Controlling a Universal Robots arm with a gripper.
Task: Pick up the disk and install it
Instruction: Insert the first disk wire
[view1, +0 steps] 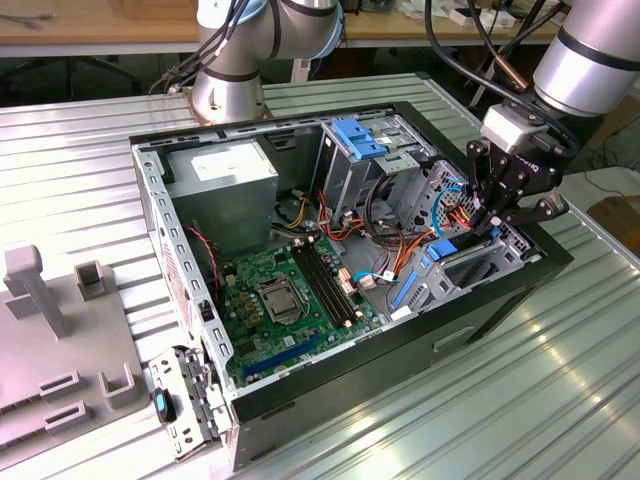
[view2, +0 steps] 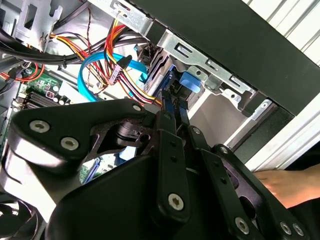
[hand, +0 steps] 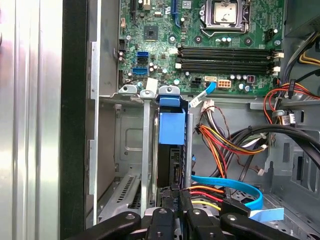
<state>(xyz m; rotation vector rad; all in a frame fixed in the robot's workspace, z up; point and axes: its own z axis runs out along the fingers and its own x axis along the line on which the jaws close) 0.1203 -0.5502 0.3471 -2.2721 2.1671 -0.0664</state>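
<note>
The open computer case (view1: 340, 300) lies on its side across the middle of the exterior view, on a ribbed metal table (view1: 480, 400). Inside it, the green motherboard (view1: 290, 290) covers the floor at lower centre, a grey power supply (view1: 225, 180) sits in the upper left corner, and a grey drive cage (view1: 375, 165) topped by a blue bracket (view1: 358, 135) stands at upper centre. Bundles of red, orange and yellow wires (view1: 400, 240) run between the cage and the case's right end.

The disk (hand: 171, 145) stands on edge in a metal bay (hand: 130, 150) at the case's right end, its blue carrier showing at the centre of the first wrist view, with the motherboard beyond it at the top of that frame. A light blue flat cable (hand: 235, 187) curves just beside it at lower right.

The gripper (view1: 495, 215) hangs at the right of the exterior view over that bay. In the first wrist view its black fingers (hand: 172, 220) are closed on the cable connector at the disk's near edge, pinching it at the bottom centre.

A hand (view2: 290, 185) rests at the right edge of the second wrist view, outside the case.
</note>
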